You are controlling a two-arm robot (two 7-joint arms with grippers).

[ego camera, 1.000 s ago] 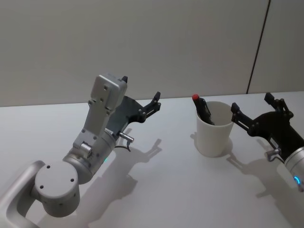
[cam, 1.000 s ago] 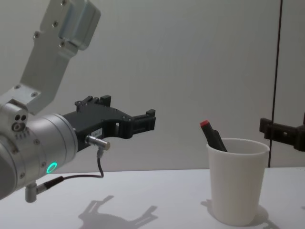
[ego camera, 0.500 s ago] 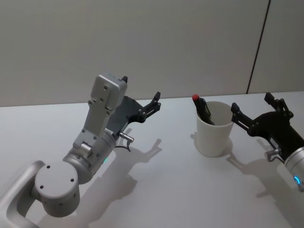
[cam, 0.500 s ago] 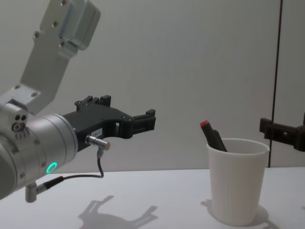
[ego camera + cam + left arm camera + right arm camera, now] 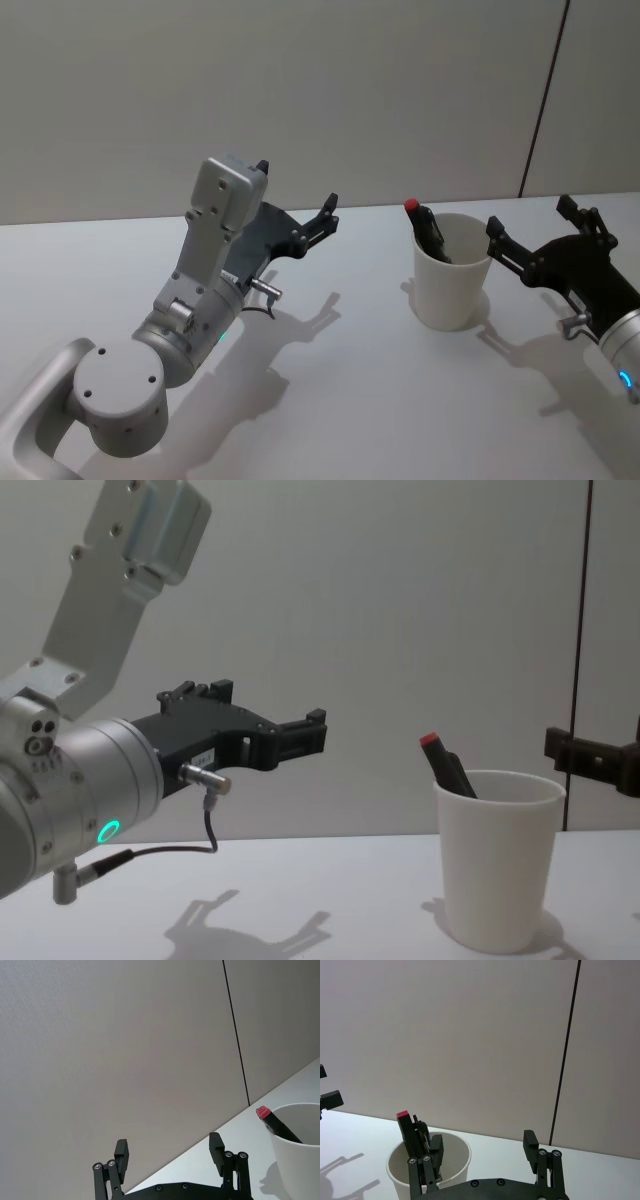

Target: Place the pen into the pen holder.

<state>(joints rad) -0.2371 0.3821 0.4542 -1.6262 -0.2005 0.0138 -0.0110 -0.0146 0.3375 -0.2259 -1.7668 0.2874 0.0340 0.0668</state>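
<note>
A: Nothing has moved over the last second. The pen [image 5: 428, 234] sits in the white cup [image 5: 452, 272] exactly as before, leaning on the rim with its red cap poking out on the cup's left side.

B: And the 2 arms?

A: Both frozen. The left pincer [image 5: 297, 201] hangs in the air well to the left of the cup, released, its 2 fingers spread with nothing between them. The right pincer [image 5: 531, 222] stays just beside the cup on the right, also released and empty, fingers apart.

B: So neither one is touching the pen?

A: No contact at all. In the chest view the pen [image 5: 447, 768] stands tilted inside the cup [image 5: 497, 857], and the cup rests upright on the white surface [image 5: 360, 400].

B: What do you make of it?

A: I'd call the job done. Pen in, both pincers let go, no motion; this looks like the hold at the end, with only a retreat of the arms left, if anything.
</note>
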